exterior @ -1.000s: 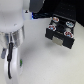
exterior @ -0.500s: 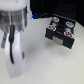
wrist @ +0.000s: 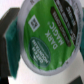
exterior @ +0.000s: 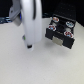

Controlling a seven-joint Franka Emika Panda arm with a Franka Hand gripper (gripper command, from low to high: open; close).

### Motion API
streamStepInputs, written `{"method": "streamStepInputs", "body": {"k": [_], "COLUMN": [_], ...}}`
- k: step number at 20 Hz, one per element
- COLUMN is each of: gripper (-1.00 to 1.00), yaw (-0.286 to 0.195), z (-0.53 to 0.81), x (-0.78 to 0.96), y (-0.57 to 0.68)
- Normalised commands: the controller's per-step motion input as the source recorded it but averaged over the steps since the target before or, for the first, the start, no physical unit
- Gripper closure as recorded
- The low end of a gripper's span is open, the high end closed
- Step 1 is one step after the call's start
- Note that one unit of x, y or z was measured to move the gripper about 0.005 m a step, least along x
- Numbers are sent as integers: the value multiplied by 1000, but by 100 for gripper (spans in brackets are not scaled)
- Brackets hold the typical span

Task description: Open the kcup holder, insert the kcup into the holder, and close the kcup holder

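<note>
The kcup (wrist: 46,38), a whitish pod with a bright green printed top, fills the wrist view and sits tilted, very close to the camera. My gripper (exterior: 29,45) hangs from the white arm near the table, to the exterior view's left of the kcup holder, and appears shut on the kcup. The pod itself is too blurred to make out in the exterior view. The kcup holder (exterior: 60,39) is a black box at the exterior view's right. Its tray shows round slots from above, and they are empty, with reddish markings.
A pale tabletop (exterior: 45,67) spreads in front of the holder and under the arm. A dark backdrop (exterior: 50,7) runs behind the table. A teal shape (wrist: 10,37) shows beside the pod in the wrist view.
The arm has swung from the exterior view's far left toward the kcup holder, and its gripper now hangs much closer to the holder. The holder has not moved.
</note>
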Motion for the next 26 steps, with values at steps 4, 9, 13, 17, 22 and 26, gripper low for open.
{"method": "streamStepInputs", "body": {"k": [4,9,13,17,22,26], "gripper": [100,100,100,100,100,100], "yaw": [17,19,11,14,31,39], "z": [567,468,455,323,138,48], "x": [36,14,10,65,31,32], "y": [641,640,646,649,633,610]}}
